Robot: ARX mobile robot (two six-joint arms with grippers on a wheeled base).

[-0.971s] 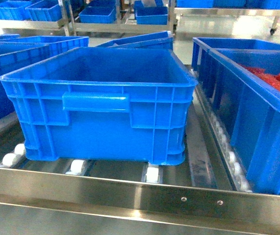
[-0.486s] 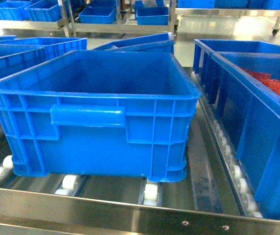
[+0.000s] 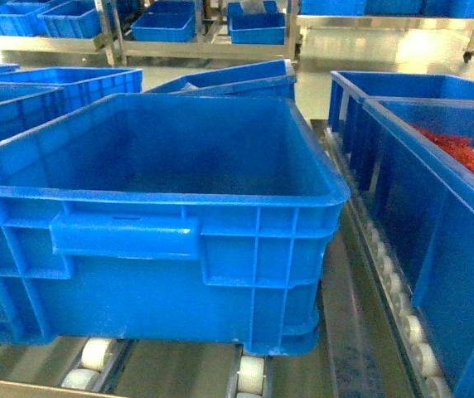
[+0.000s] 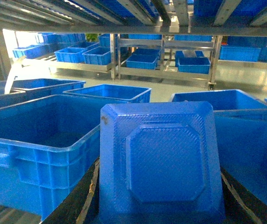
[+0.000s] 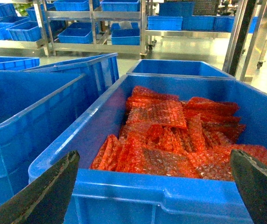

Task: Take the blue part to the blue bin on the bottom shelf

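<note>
- the blue bin (image 3: 154, 207), one large bright blue crate with a thick rolled rim, ribbed walls and a handle ledge on its near face, sits upright on the bottom shelf (image 3: 345, 332); nothing shows inside it.
- three white rollers (image 3: 251, 375) show under the bin's near edge in the head view, and a further row of them runs along the rail at its right.
- the blue part (image 4: 161, 163), a single blue boxy block with a raised eight-sided panel on the face toward the camera, fills the lower middle of the left wrist view, held between the two dark fingers (image 4: 77, 200) of the left hand (image 4: 159, 205); it is above and to the right of the bin's rim, not inside it.
- the left hand is clamped on the part, one finger at each lower side of it.
- the right hand (image 5: 147, 186) stands wide apart, its two dark fingertips at the bottom corners of the right wrist view with nothing between them; it hangs before the near wall of a second crate (image 5: 171, 196).
- that crate holds a heap of red bubble-wrap pieces (image 5: 171, 135); it stands just right of the blue bin on the same rack.
- more blue crates stand behind and to the left, and smaller blue trays (image 3: 253, 25) fill the far racks; i cannot count them all surely.
</note>
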